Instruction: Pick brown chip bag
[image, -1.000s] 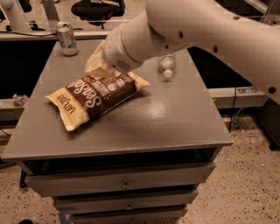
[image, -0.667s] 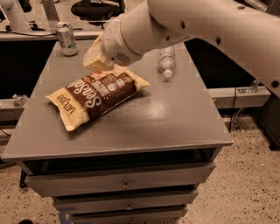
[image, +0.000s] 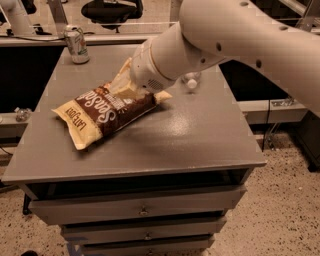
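Note:
The brown chip bag (image: 102, 114) lies flat on the grey table top (image: 200, 135), left of centre. Its dark brown middle has white "Sea Salt" lettering and its pale yellow near end reads "LATE JULY". My gripper (image: 122, 82) is cream coloured and comes down from the big white arm (image: 235, 35) towards the bag's far right part. It is over the bag's upper edge, and the white wrist hides that end. It does not have hold of the bag.
A soda can (image: 76, 44) stands at the table's far left corner. A clear plastic bottle (image: 190, 81) lies beyond the arm, partly hidden. Drawers (image: 142, 210) are below the top. An office chair (image: 112, 10) stands behind.
My gripper has moved down and slightly right, from above the bag's far edge to just above the bag. The bag, can and bottle have not visibly moved.

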